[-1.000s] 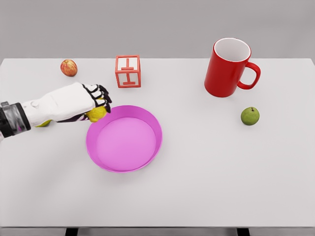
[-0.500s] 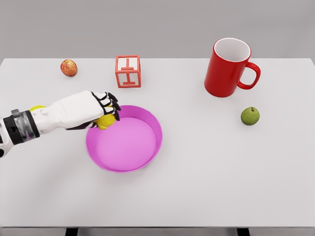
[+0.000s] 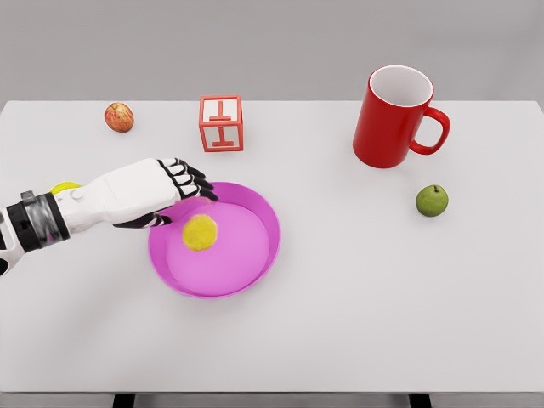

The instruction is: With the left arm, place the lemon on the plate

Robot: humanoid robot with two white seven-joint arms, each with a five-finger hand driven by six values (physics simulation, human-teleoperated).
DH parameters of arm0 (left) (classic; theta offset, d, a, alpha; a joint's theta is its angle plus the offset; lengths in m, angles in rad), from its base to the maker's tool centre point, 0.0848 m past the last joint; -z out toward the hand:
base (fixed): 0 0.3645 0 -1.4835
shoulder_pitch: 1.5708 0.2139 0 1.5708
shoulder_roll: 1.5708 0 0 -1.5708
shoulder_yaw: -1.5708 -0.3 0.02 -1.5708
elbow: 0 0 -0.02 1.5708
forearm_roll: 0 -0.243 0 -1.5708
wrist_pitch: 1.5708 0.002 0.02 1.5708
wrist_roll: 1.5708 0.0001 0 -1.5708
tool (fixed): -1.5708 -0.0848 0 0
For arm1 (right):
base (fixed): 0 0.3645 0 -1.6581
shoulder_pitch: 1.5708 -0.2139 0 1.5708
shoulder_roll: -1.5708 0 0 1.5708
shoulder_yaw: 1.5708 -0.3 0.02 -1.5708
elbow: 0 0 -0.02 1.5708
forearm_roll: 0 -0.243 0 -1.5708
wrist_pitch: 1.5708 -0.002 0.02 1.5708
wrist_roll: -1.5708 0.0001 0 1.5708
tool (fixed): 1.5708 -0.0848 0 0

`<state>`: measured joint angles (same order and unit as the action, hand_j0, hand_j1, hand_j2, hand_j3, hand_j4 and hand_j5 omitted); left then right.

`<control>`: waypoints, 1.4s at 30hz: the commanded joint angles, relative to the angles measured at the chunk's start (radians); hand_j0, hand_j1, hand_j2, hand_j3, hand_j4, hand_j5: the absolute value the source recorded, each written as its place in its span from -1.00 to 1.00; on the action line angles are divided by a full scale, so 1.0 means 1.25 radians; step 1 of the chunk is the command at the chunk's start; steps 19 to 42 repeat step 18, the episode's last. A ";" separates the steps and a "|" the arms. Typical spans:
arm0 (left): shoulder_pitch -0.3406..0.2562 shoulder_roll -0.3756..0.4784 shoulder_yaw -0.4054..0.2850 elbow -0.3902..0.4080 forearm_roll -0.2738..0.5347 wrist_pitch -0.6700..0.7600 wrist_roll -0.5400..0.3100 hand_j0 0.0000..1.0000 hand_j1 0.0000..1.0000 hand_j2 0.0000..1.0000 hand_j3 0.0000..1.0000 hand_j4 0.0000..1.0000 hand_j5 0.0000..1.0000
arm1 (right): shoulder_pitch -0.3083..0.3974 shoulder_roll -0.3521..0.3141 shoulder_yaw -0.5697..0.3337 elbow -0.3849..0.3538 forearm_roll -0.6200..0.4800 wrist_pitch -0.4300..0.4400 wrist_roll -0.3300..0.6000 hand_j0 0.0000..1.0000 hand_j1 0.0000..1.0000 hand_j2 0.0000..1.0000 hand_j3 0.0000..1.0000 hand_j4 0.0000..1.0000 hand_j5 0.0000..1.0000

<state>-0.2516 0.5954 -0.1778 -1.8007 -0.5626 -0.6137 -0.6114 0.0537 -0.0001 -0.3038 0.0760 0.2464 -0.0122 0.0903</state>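
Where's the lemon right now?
In the head view the lemon sits inside the pink plate, left of its middle, just below the open fingers of the left hand.

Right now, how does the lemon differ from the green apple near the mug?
The lemon is yellow and lies inside the pink plate; the green apple sits on the bare table, right of the plate and below the red mug. The lemon looks slightly larger. The apple shows a stem; the lemon shows none. Both are small, roundish fruits that no hand holds.
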 commanded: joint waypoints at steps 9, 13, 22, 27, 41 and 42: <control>0.013 0.124 0.072 0.008 0.151 0.002 0.000 1.00 1.00 1.00 1.00 1.00 1.00 | 0.000 0.000 0.000 -0.001 -0.001 0.000 0.000 1.00 1.00 1.00 1.00 1.00 1.00; 0.016 0.201 0.093 0.032 0.192 0.002 0.000 1.00 1.00 1.00 1.00 1.00 1.00 | 0.000 0.000 0.000 -0.001 -0.001 0.000 0.000 1.00 1.00 1.00 1.00 1.00 1.00; 0.018 0.207 0.113 0.035 0.192 0.002 0.000 1.00 1.00 1.00 1.00 1.00 1.00 | 0.000 0.000 0.000 0.001 0.000 0.000 0.000 1.00 1.00 1.00 1.00 1.00 1.00; 0.018 0.207 0.113 0.035 0.192 0.002 0.000 1.00 1.00 1.00 1.00 1.00 1.00 | 0.000 0.000 0.000 0.001 0.000 0.000 0.000 1.00 1.00 1.00 1.00 1.00 1.00; 0.018 0.207 0.113 0.035 0.192 0.002 0.000 1.00 1.00 1.00 1.00 1.00 1.00 | 0.000 0.000 0.000 0.001 0.000 0.000 0.000 1.00 1.00 1.00 1.00 1.00 1.00; 0.018 0.207 0.113 0.035 0.192 0.002 0.000 1.00 1.00 1.00 1.00 1.00 1.00 | 0.000 0.000 0.000 0.001 0.000 0.000 0.000 1.00 1.00 1.00 1.00 1.00 1.00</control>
